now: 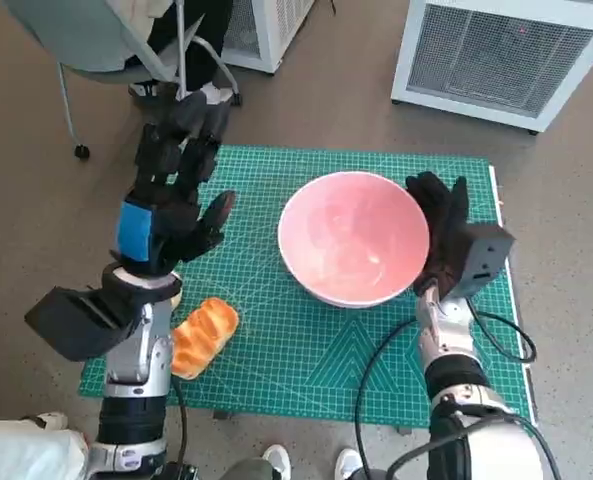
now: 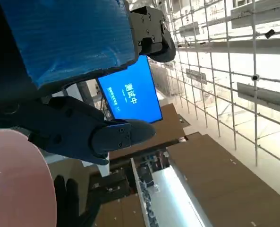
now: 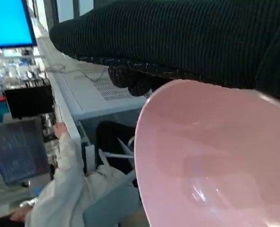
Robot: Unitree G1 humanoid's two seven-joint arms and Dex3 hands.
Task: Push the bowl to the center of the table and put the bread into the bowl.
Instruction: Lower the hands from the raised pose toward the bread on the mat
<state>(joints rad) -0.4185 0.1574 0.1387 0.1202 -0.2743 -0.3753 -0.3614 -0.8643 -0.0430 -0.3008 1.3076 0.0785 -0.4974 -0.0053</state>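
Bowl (image 1: 354,238) sits right of centre on the mat (image 1: 306,360), the right hand (image 1: 444,232) flat against its outer right wall, fingers extended, holding nothing; the bowl thus lies leftward of that hand, toward the centre. Bread (image 1: 203,336) lies at the near-left edge, long axis diagonal, just below the left hand (image 1: 171,215), which hovers with fingers spread and empty; the left hand is nearer the bread.

Glossy pink bowl (image 1: 354,238); matt green mat (image 1: 306,340); knitted right hand (image 1: 444,225).
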